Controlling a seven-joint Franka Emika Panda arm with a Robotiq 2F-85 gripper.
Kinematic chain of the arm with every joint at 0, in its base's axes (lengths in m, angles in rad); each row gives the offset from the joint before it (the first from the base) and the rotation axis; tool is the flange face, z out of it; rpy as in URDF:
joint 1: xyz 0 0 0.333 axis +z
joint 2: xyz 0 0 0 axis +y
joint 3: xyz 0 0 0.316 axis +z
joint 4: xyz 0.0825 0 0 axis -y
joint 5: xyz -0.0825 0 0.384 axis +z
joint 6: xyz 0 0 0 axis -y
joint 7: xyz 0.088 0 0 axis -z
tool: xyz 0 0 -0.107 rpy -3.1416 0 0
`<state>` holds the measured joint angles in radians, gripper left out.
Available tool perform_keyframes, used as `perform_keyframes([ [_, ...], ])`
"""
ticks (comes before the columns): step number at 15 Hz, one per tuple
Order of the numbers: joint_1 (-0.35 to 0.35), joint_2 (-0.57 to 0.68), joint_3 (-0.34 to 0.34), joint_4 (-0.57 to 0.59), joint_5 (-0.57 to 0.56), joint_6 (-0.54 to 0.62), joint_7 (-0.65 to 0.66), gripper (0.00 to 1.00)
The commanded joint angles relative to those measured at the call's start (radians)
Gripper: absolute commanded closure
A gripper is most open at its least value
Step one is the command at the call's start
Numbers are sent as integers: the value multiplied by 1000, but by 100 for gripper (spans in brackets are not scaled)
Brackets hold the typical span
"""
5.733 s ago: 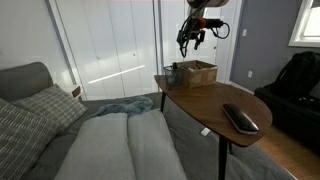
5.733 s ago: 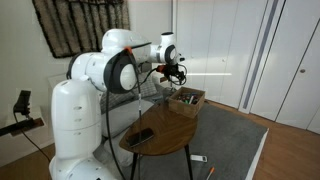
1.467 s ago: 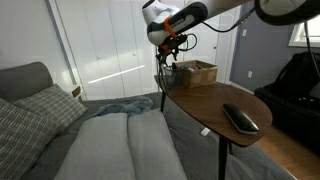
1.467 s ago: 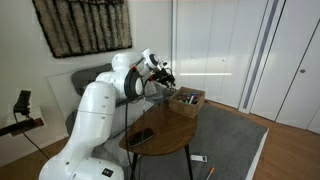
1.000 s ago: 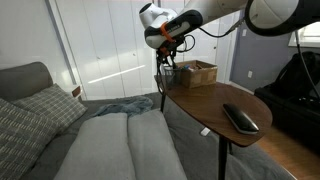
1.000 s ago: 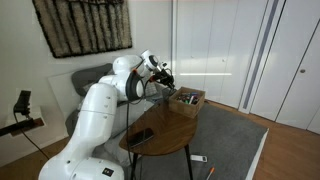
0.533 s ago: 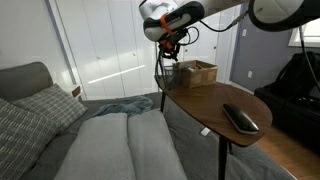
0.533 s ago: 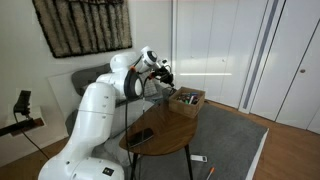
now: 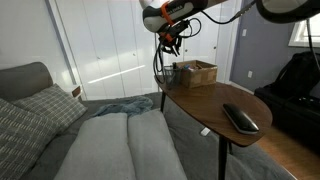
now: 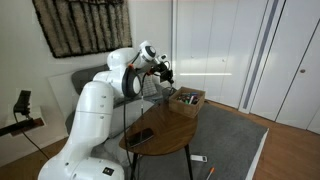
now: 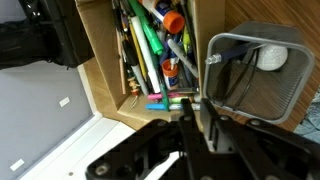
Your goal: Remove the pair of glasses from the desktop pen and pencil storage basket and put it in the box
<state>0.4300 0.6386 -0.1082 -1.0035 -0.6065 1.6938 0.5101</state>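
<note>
In the wrist view the light brown box (image 11: pixel 100 70), full of pens and markers, lies at top centre. The dark mesh basket (image 11: pixel 268 92) stands to its right. The pair of glasses (image 11: pixel 236 68) shows as thin dark frame lines over the basket's opening. My gripper (image 11: pixel 200 106) is nearly closed, with nothing between the fingertips. In both exterior views the gripper (image 9: pixel 168 44) (image 10: pixel 166 74) hangs above the basket (image 9: pixel 170 72) beside the box (image 9: pixel 198 72) (image 10: pixel 188 98). The glasses are too small to see there.
The oval wooden table (image 9: pixel 205 105) carries a flat black object (image 9: pixel 240 118) (image 10: pixel 143 135) near its front end. A white round object (image 11: pixel 271 57) lies in the basket. A grey sofa with cushions (image 9: pixel 60 125) stands beside the table. White closet doors are behind it.
The gripper has come down slightly, but is still well above the basket. Its jaws closed during the last second. Box, basket and table have not moved.
</note>
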Motion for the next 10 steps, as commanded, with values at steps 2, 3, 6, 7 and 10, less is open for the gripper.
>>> perform_keyframes([
  [2,16,48,-13,56,-3,-71,54,46],
  [3,16,62,-16,70,0,-82,85,38],
  [6,17,91,-22,110,4,-108,190,18],
  [7,17,98,-25,120,1,-109,226,12],
  [10,11,122,-25,149,0,-115,279,0],
])
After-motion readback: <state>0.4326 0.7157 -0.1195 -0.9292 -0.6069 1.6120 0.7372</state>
